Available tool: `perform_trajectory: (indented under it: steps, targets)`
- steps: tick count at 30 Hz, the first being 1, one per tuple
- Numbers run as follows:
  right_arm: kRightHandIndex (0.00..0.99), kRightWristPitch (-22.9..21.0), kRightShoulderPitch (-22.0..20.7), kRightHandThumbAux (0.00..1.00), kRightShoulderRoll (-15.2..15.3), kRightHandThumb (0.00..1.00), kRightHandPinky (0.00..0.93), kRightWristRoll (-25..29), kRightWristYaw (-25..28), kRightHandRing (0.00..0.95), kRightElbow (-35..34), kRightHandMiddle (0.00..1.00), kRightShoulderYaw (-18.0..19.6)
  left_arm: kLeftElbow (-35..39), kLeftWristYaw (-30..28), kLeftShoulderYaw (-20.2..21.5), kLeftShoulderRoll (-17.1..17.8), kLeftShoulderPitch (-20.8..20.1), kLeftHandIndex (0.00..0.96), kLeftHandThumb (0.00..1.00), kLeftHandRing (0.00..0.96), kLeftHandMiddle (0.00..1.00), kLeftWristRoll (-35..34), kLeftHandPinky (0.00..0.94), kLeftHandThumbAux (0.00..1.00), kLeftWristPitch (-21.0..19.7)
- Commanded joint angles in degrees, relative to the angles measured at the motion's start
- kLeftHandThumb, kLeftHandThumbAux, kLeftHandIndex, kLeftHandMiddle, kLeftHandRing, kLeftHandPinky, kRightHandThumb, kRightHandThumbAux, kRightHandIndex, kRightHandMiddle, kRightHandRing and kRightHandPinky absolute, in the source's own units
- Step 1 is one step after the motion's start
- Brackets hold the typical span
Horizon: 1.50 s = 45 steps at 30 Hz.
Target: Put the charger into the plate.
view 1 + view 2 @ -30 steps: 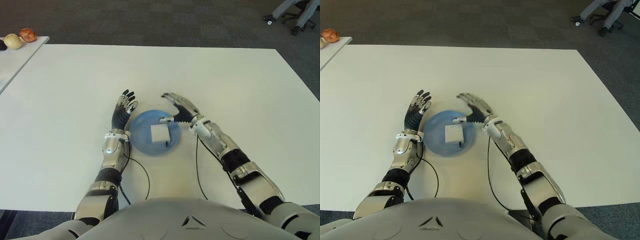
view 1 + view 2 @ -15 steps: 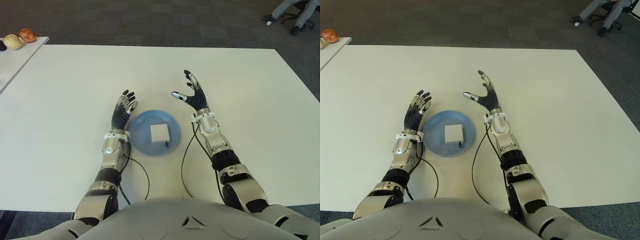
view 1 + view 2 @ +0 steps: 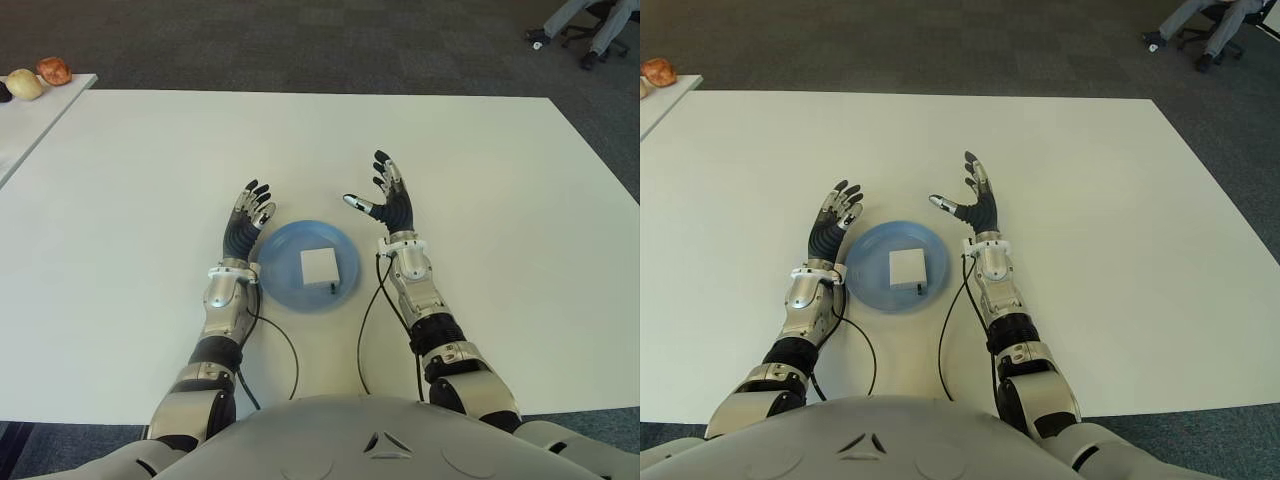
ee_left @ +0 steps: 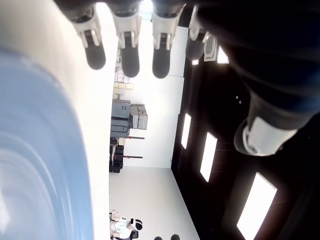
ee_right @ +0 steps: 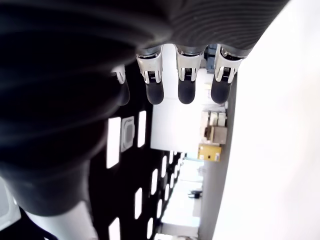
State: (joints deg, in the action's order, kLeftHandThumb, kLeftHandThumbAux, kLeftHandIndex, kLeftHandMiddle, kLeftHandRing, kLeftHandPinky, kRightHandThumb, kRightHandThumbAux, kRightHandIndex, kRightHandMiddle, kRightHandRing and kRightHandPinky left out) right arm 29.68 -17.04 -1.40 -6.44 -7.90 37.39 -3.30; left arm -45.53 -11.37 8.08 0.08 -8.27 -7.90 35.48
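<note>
White table [image 3: 120, 180]: bare around the work.
Left hand [image 3: 247, 217]: fingers spread, empty, unmoved just left of the plate.
Blue plate [image 3: 278, 285]: white charger [image 3: 319, 266] lies inside; placing looks done.
Right hand [image 3: 390, 203]: fingers open, empty, now drawn back right of the plate, no longer over it.

Two head cameras, set slightly apart, look forward and down from above the robot's chest onto the broad white surface [image 3: 450, 150]. Both take in the same round blue plate [image 3: 283, 282], the left robot hand [image 3: 247, 222] and the right robot hand [image 3: 976, 205], with dark carpet beyond the far edge. The left wrist camera sits very close behind its own extended fingers [image 4: 129, 50], the plate's blue rim [image 4: 40, 150] filling one side. The right wrist camera looks likewise along its fingers [image 5: 186, 85] toward the room.
</note>
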Motion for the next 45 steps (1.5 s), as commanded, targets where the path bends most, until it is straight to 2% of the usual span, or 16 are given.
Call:
perform_trajectory:
  steps: [1,9,13,20,28,45]
  targets:
    - [0.111,1.85,-0.78,0.87,-1.03,0.074,0.122,2.54,1.19,0.085,5.51,0.112,1.75,-4.71,-0.48,0.54,0.59,4.25,0.066,0.011,0.14,0.157,-0.1,0.135,0.549,-2.94]
    - [0.146,5.94,-0.21,0.886,-2.37,0.063,0.153,4.57,4.52,0.119,11.22,0.147,3.07,-5.0,-0.6,0.69,1.11,4.31,0.077,0.003,0.151,0.172,-0.11,0.142,0.557,-2.6]
    - [0.161,9.85,0.63,0.882,-2.7,0.036,0.149,5.31,6.11,0.128,18.72,0.157,4.12,-5.04,-0.7,0.71,1.39,4.38,0.082,0.0,0.155,0.175,-0.08,0.146,0.559,-2.29]
    - [0.173,10.98,-1.37,0.89,-2.6,0.007,0.15,5.91,8.18,0.136,23.92,0.168,5.74,-5.25,-0.82,0.77,1.74,4.46,0.079,0.0,0.143,0.165,-0.15,0.12,0.562,-1.94]
    - [0.143,9.41,-2.25,0.874,-2.78,0.0,0.143,6.48,9.72,0.13,25.96,0.153,6.98,-5.39,-0.33,0.87,2.17,4.47,0.072,0.0,0.14,0.159,0.11,0.12,0.56,-1.97]
    - [0.075,5.1,-3.3,0.701,-1.86,0.043,0.101,5.72,9.65,0.09,29.61,0.11,7.47,-5.46,-0.54,1.31,3.32,4.24,0.05,0.0,0.133,0.15,-0.32,0.119,0.567,-2.91]
